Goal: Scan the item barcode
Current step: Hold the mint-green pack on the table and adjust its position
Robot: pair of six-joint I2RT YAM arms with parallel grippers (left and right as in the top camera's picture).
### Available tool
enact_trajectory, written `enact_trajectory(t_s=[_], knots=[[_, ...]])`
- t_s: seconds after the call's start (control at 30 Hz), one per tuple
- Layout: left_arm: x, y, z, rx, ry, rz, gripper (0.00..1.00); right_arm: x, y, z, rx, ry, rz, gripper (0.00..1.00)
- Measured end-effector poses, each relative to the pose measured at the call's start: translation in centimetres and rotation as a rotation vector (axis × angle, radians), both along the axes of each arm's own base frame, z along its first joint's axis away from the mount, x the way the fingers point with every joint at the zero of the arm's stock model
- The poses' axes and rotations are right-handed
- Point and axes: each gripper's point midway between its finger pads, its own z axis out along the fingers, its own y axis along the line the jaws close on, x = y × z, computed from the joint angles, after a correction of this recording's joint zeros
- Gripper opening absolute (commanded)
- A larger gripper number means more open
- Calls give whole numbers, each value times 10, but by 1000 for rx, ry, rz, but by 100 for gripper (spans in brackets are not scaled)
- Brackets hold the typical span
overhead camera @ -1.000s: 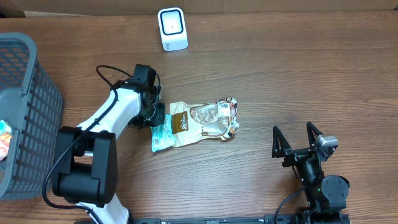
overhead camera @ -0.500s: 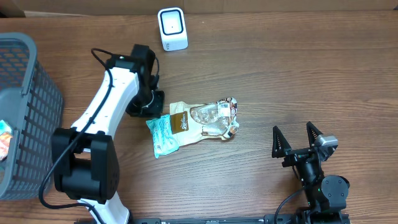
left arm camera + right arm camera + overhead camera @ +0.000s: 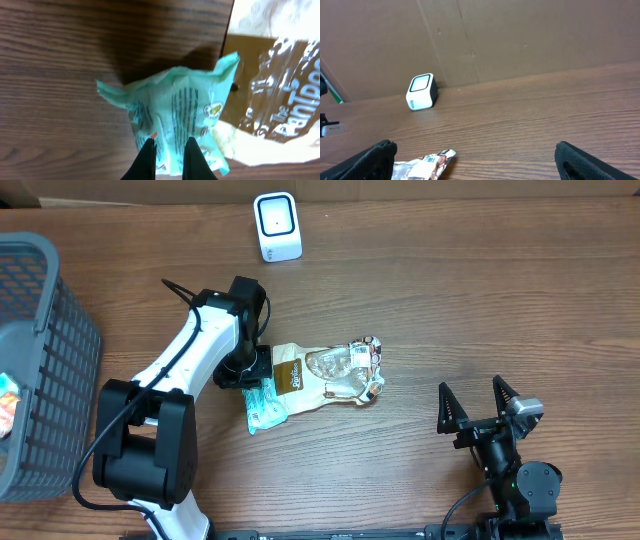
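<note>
A small teal packet (image 3: 263, 404) lies flat on the table, its right edge tucked against a clear snack bag with a brown label (image 3: 325, 374). My left gripper (image 3: 258, 383) is over the teal packet's upper end, shut. In the left wrist view its two black fingertips (image 3: 148, 150) stand close together over the teal packet (image 3: 175, 112), and I cannot tell if they touch it. The brown-label bag (image 3: 272, 100) is to their right. The white scanner (image 3: 277, 226) stands at the back. My right gripper (image 3: 470, 386) rests open and empty at the front right.
A grey mesh basket (image 3: 45, 350) stands at the left edge with something colourful inside. The right wrist view shows the scanner (image 3: 421, 91) against a cardboard wall and the silver end of the snack bag (image 3: 427, 165).
The left arm swung back toward the scanner, then returned over the teal packet. The packet shifted slightly and settled again. The right arm has not moved.
</note>
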Motion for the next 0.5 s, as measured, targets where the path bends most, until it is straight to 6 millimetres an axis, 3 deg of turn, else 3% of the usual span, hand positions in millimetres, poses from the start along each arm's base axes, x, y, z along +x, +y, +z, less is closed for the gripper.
enact_trajectory(t_s=[0.5], knots=[[0, -7, -29, -39, -128, 76, 4, 0, 0, 0, 0, 0, 0, 100]])
